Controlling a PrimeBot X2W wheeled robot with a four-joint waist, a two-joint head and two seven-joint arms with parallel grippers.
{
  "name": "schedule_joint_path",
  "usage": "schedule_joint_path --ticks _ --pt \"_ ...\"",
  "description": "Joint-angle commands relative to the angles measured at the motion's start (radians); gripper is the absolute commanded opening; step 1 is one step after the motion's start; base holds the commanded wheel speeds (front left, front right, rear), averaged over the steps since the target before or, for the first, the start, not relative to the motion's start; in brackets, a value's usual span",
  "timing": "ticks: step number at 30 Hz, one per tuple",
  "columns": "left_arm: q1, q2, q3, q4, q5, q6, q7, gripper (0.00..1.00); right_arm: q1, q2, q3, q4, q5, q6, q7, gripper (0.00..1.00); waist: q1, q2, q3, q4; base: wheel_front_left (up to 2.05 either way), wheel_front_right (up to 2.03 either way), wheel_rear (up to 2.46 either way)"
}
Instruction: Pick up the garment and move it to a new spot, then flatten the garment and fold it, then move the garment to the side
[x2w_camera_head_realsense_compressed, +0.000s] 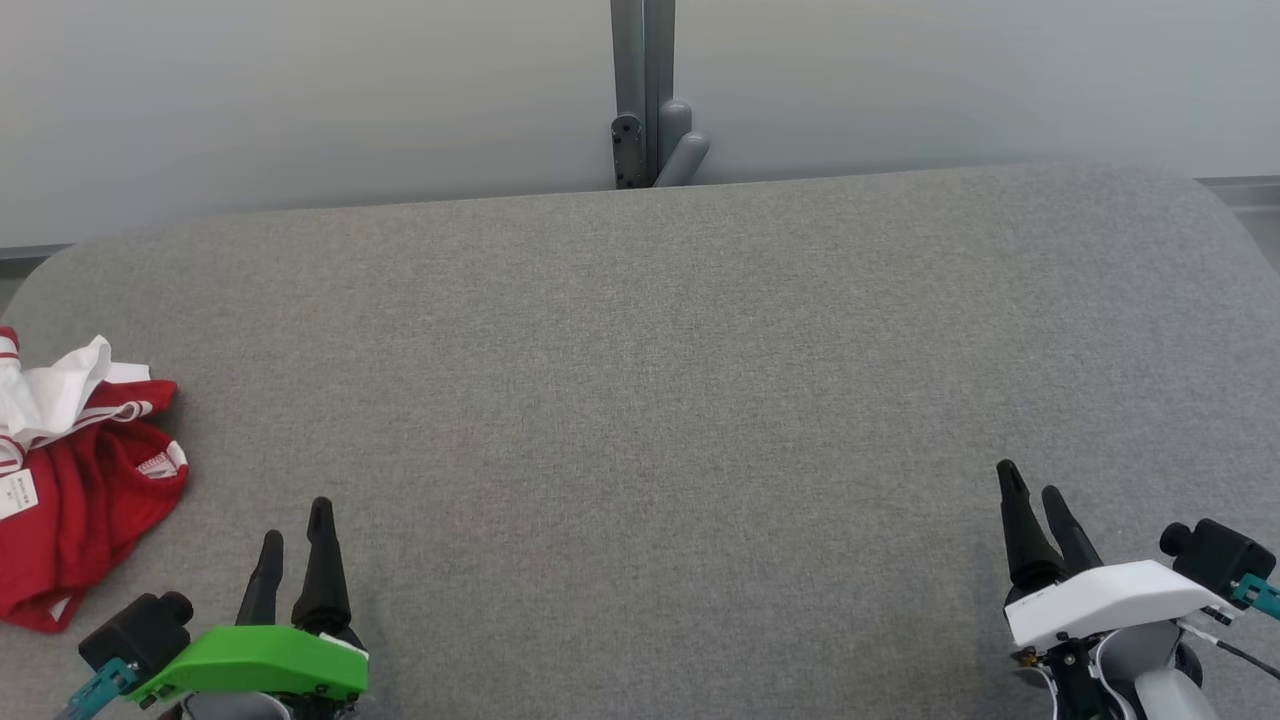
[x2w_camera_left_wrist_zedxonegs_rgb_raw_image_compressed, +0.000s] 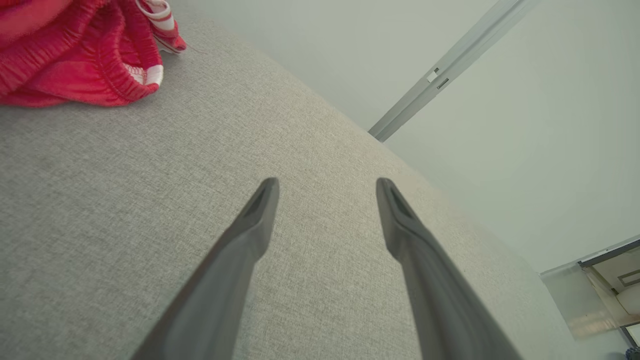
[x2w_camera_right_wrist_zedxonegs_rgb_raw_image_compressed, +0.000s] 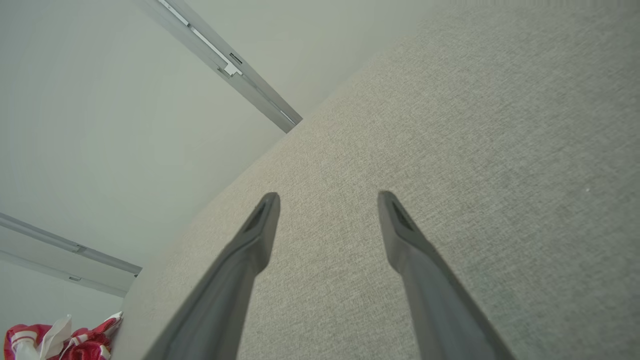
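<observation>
Head view: red-and-white garment (x2w_camera_head_realsense_compressed: 85, 490) lay crumpled on the bench (x2w_camera_head_realsense_compressed: 640, 400), far left, near the left tool (x2w_camera_head_realsense_compressed: 295, 522); it and the right tool (x2w_camera_head_realsense_compressed: 1028, 481) stood spread and empty, pickup pending, probably needing a leftward reach.

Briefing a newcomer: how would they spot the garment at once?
Start from the wide grey fabric table. At its left edge, just left of the left gripper, the garment lies crumpled. It is bright red with white striped trim and a white label, unlike the plain grey cloth around it.
</observation>
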Motion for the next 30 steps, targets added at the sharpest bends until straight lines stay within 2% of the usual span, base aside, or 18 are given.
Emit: schedule_joint_path --ticks 1,17,30 --pt "-0.018 0.006 -0.001 -0.007 0.036 0.006 -0.011 1.0 -0.023 -0.005 0.001 -0.011 -0.038 0.0 -0.012 1.0 0.0 0.0 0.0 0.0 0.0 0.0 0.0" --pt "-0.009 0.008 -0.011 -0.007 0.211 0.023 -0.053 1.0 -0.018 -0.002 0.011 -0.017 -0.228 0.0 -0.057 1.0 0.0 0.0 -0.001 0.0 0.0 0.0 0.0" --pt "0.005 0.009 -0.03 0.005 0.361 0.02 -0.088 1.0 -0.012 -0.004 0.038 -0.011 -0.374 0.0 -0.093 1.0 0.0 0.0 -0.002 -0.002 0.0 0.0 0.0"
